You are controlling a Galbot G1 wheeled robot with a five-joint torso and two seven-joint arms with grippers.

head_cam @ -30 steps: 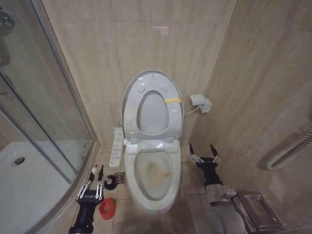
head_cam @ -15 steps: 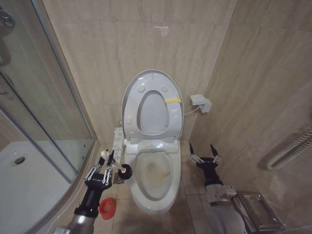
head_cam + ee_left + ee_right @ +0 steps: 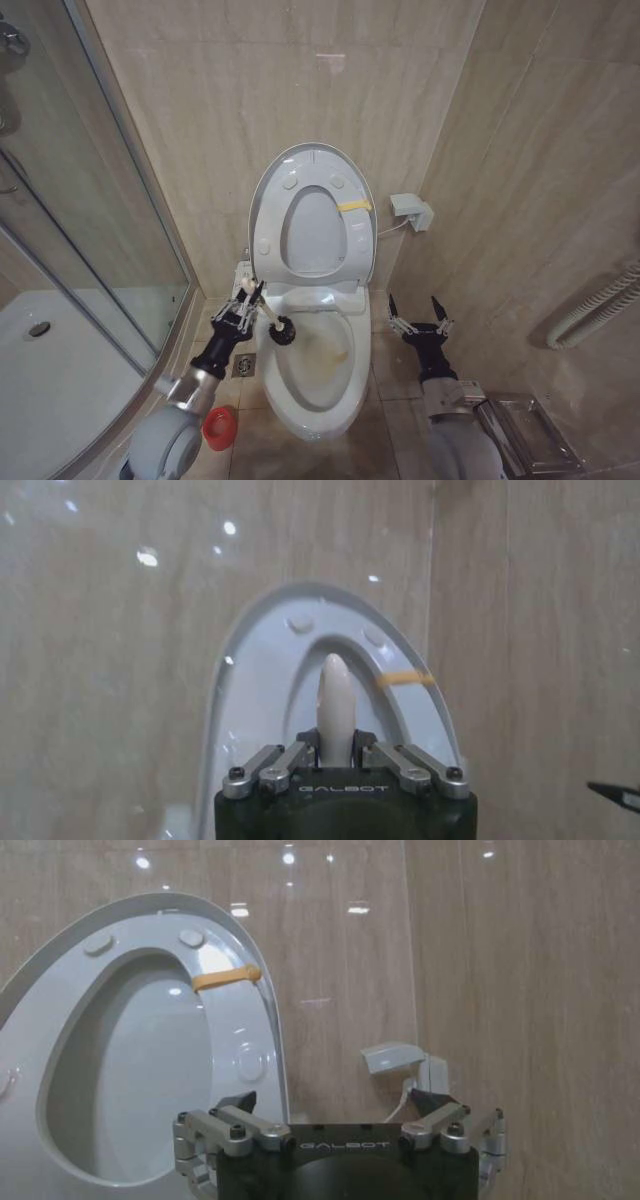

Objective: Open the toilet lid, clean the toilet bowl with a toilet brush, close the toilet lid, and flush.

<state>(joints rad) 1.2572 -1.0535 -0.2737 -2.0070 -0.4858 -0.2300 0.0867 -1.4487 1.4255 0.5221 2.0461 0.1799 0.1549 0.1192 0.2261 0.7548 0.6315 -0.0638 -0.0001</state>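
Inside stained toilet bowl (image 3: 318, 385): brownish water, toilet brush (image 3: 276, 329) above.

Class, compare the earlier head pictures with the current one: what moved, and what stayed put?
The left hand, shut on the toilet brush, rose from beside the red holder to the toilet bowl rim. The right hand, open, the raised toilet lid and the holder stayed put.

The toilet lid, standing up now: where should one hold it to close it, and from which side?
Grip the toilet lid at its top rim, from the front. It stands upright against the wall, so only that free edge gives leverage. The open right tool waits beside the bowl.
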